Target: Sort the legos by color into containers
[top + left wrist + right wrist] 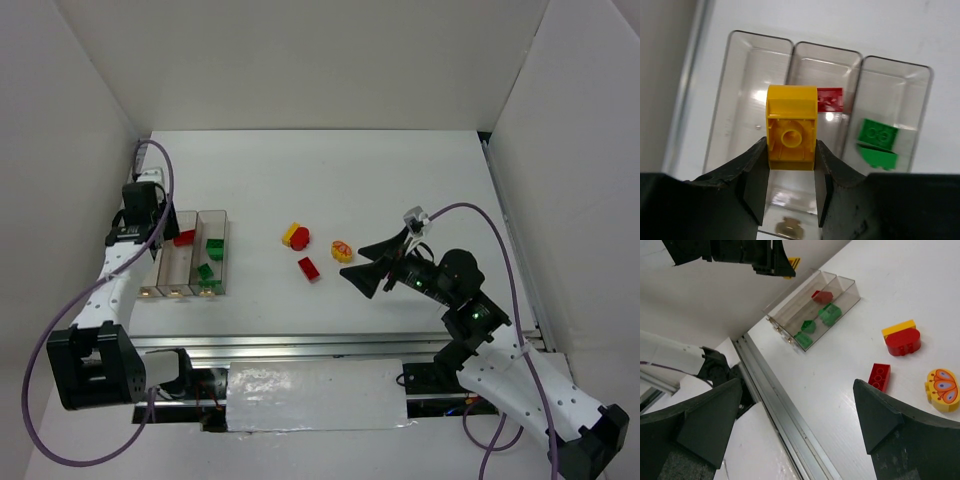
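My left gripper is shut on a yellow lego, hanging above the containers, over the wall between the left and middle bins. The middle bin holds a red lego; the right bin holds several green legos. In the top view my left gripper sits over the containers. My right gripper stands wide open and holds nothing, just right of the loose legos: a red brick, a yellow butterfly piece, a red rounded piece and a yellow brick.
A metal rail runs along the table's near edge, with a shiny sheet below it. White walls close in the table on the left, back and right. In the right wrist view the red brick lies closest to my open fingers.
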`<state>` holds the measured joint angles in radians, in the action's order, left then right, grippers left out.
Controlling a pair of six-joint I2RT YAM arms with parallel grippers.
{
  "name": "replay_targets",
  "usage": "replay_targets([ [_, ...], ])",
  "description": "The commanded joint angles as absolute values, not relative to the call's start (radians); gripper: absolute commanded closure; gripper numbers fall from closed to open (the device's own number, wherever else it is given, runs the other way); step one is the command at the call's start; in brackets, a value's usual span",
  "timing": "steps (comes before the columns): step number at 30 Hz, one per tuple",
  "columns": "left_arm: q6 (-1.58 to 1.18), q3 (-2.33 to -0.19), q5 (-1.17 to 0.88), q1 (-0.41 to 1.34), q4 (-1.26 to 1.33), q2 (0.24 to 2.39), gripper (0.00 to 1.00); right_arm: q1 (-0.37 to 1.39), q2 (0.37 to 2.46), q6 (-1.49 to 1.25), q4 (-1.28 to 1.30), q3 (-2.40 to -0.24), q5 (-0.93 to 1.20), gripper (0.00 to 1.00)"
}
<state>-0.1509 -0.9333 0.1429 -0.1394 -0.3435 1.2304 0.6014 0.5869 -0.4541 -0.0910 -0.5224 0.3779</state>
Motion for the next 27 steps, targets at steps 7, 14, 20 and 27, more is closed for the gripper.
replay_targets([
  [7,-0.014,-0.822,0.374,-0.242,-0.097,1.299,0.98,0.597,0.589,-0.465,-0.164,-0.491,0.486,0.00],
  [14,-0.044,-0.864,0.295,-0.302,-0.114,1.381,0.82,0.600,0.583,-0.466,-0.178,-0.477,0.512,0.00],
  [20,-0.078,-0.835,0.295,-0.304,-0.089,1.381,0.57,0.597,0.615,-0.468,-0.190,-0.482,0.528,0.00],
  [27,-0.132,-0.845,0.295,-0.304,-0.104,1.402,0.00,0.598,0.663,-0.460,-0.187,-0.495,0.519,0.00],
])
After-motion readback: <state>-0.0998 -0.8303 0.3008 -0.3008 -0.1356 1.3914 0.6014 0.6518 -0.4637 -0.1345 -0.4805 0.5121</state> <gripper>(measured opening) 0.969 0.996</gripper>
